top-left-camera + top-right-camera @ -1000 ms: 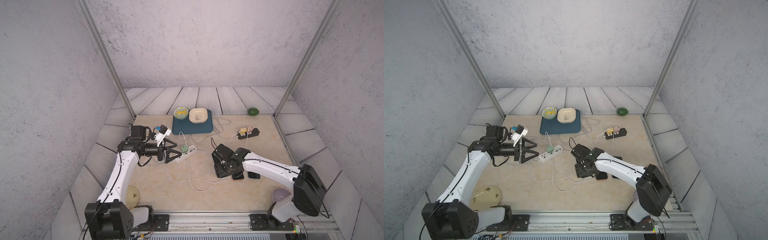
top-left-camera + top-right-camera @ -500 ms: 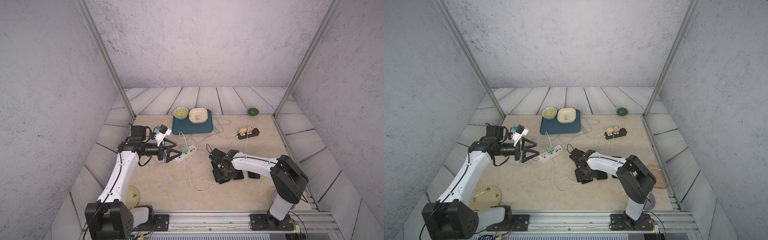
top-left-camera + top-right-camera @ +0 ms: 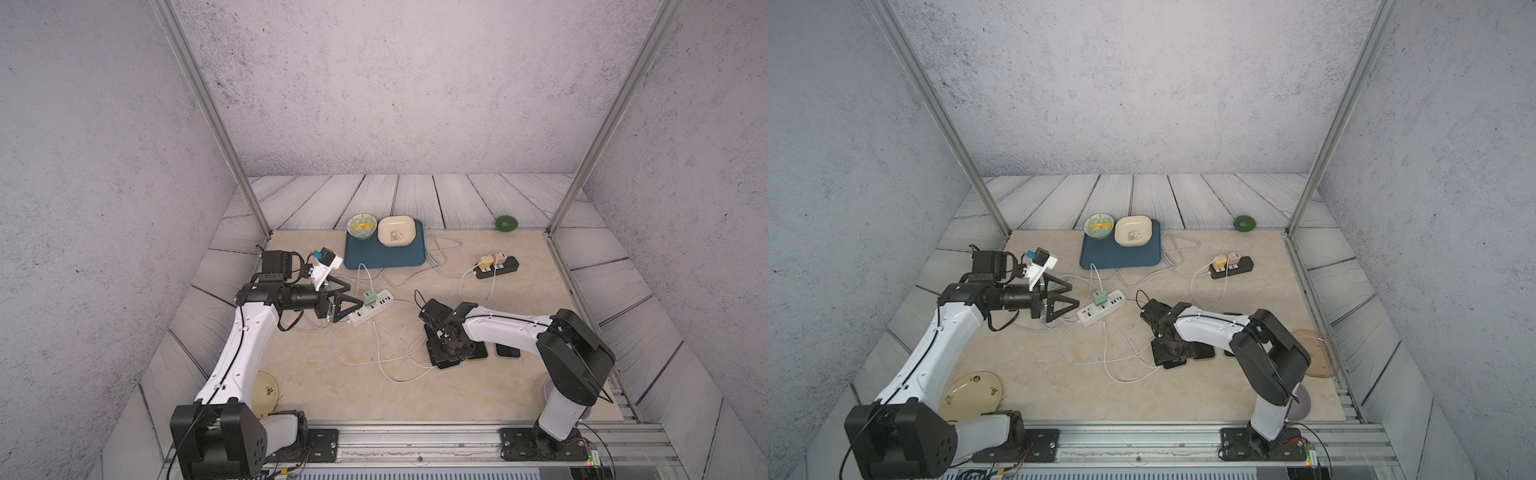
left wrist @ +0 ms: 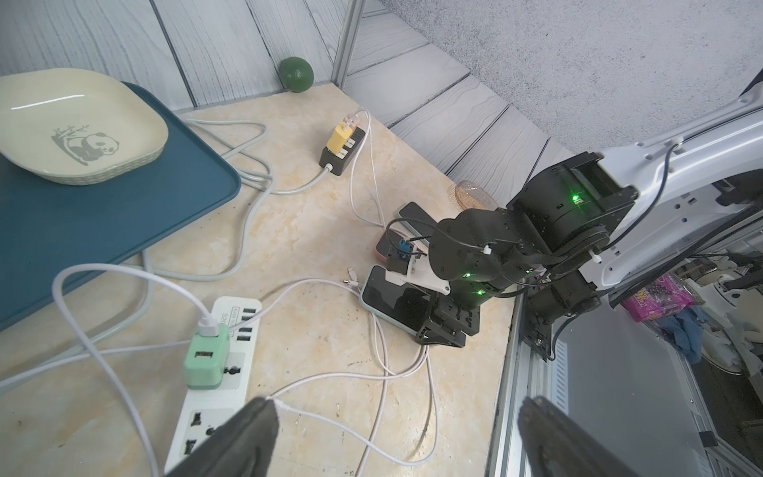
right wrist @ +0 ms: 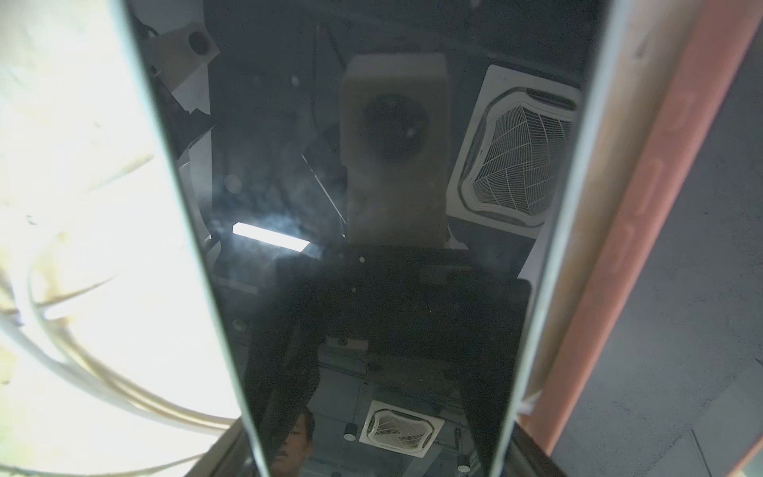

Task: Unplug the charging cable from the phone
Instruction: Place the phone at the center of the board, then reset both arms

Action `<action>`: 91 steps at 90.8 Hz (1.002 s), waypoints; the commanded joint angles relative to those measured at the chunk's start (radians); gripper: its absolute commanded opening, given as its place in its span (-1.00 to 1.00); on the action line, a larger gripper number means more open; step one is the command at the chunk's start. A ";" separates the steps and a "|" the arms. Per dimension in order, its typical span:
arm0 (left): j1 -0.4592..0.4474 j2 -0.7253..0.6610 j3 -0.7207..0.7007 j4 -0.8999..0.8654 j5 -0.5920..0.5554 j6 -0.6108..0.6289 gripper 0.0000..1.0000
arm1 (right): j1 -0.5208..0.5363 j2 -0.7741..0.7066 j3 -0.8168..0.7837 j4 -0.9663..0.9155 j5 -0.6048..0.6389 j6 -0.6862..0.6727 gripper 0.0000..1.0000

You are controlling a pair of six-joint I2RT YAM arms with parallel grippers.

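The phone (image 4: 382,295) lies flat on the bench (image 3: 374,395), its long axis front to back. Its cable (image 4: 429,367) lies at the far end. My right jaws (image 4: 439,326) sit directly over it, closed on its long edges. My left jaws (image 3: 355,294) hang wide by the strip (image 3: 370,307), well apart from the plug.

No lettering can be read with certainty. The white power strip (image 4: 206,417) carries a small printed label (image 4: 236,313) beside its USB ports, too small to read. The cream dish (image 4: 49,107) bears a panda drawing (image 4: 88,146).
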 commanded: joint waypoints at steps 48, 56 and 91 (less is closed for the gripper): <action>0.033 0.003 -0.073 0.200 -0.147 -0.122 0.96 | -0.079 -0.256 -0.051 0.097 0.045 -0.071 0.99; 0.056 0.019 -0.088 0.238 -0.157 -0.149 0.96 | -0.112 -0.318 -0.062 0.101 0.088 -0.117 0.99; 0.162 0.036 -0.278 0.612 -0.294 -0.289 0.96 | -0.427 -0.608 -0.206 0.213 0.134 -0.332 0.99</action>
